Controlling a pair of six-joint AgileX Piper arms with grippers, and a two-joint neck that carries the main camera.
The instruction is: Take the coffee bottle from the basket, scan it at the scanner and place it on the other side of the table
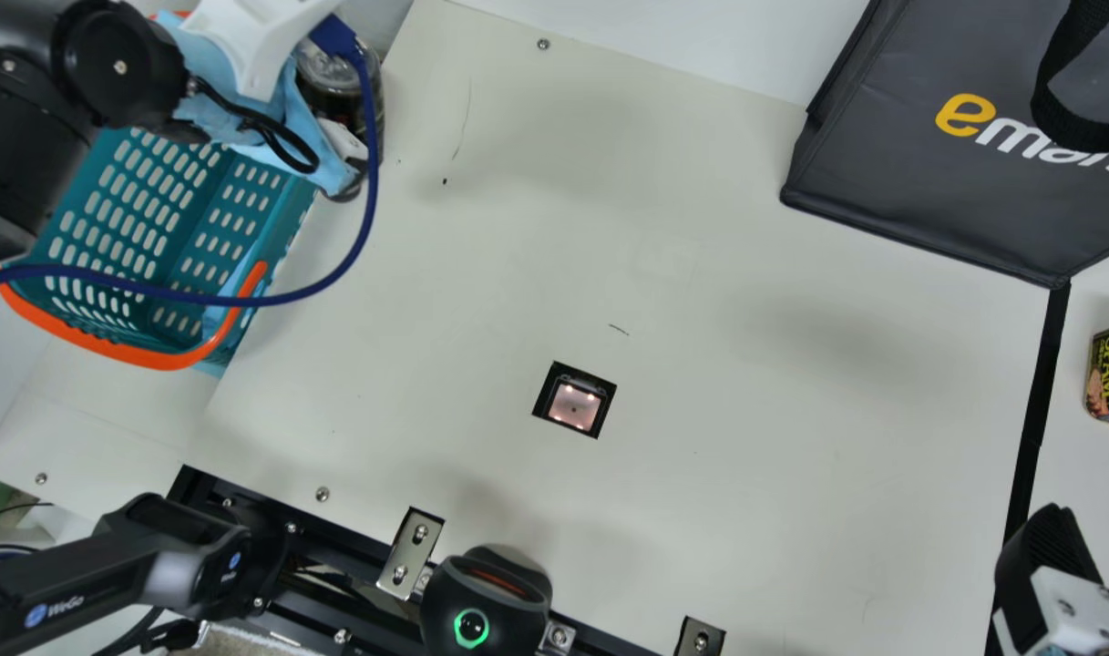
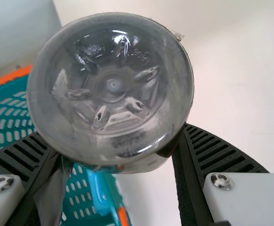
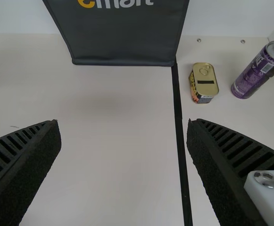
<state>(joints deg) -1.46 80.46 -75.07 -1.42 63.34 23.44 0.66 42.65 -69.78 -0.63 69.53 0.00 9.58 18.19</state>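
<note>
Coffee bottle (image 2: pixel 111 89), clear, round, moulded base

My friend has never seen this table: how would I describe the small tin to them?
Find the big dark bag, then the black strip running from it along the table. Just right of that strip stands the tin: squat and gold-topped, unlike the tall purple can beyond it.
</note>
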